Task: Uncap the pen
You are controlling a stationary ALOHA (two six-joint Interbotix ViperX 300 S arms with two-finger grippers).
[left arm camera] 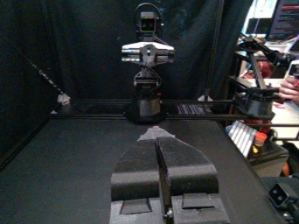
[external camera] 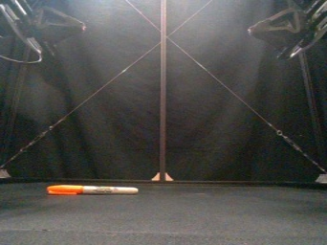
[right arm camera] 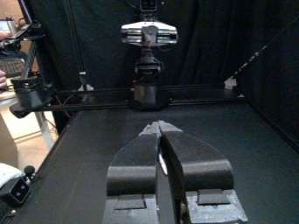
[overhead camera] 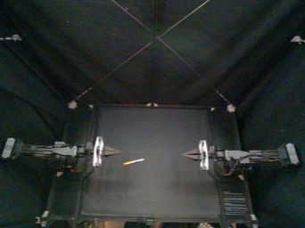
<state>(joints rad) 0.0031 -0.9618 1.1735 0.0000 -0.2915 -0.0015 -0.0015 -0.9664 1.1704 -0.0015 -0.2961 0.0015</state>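
Here, capped orange-and-white pen [external camera: 92, 189] flat on the black table [overhead camera: 155, 191]

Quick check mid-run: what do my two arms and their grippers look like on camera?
They match. The left arm and right arm are black, slim and jointed. The left gripper and right gripper each sit under a silver-white cross-plate, with two jaws tapering to a point. Close up, the jaws look grey and smooth, each with a small rectangular recess near its base.
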